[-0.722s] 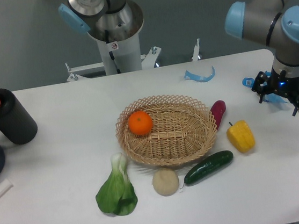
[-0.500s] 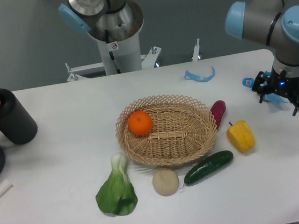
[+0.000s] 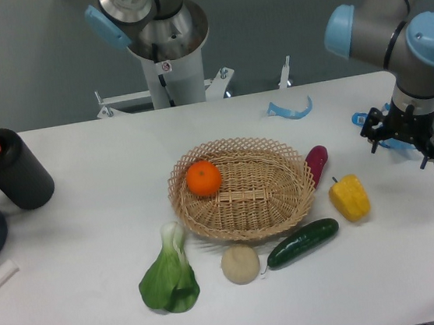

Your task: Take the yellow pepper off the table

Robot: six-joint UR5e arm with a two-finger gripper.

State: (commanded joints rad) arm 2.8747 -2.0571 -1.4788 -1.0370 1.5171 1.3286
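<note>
The yellow pepper (image 3: 350,197) lies on the white table (image 3: 91,224) just right of the wicker basket, between the purple vegetable and the cucumber. My gripper (image 3: 400,149) hangs at the table's right side, up and to the right of the pepper, well apart from it. Its two dark fingers are spread and hold nothing.
A wicker basket (image 3: 245,206) holds an orange (image 3: 203,178). A purple vegetable (image 3: 316,164), a cucumber (image 3: 302,243), a beige ball (image 3: 240,263) and a bok choy (image 3: 169,276) lie around it. A black vase (image 3: 14,170) stands at the left. Blue clips (image 3: 289,110) lie near the back.
The gripper has shifted slightly to the left. Nothing on the table has moved.
</note>
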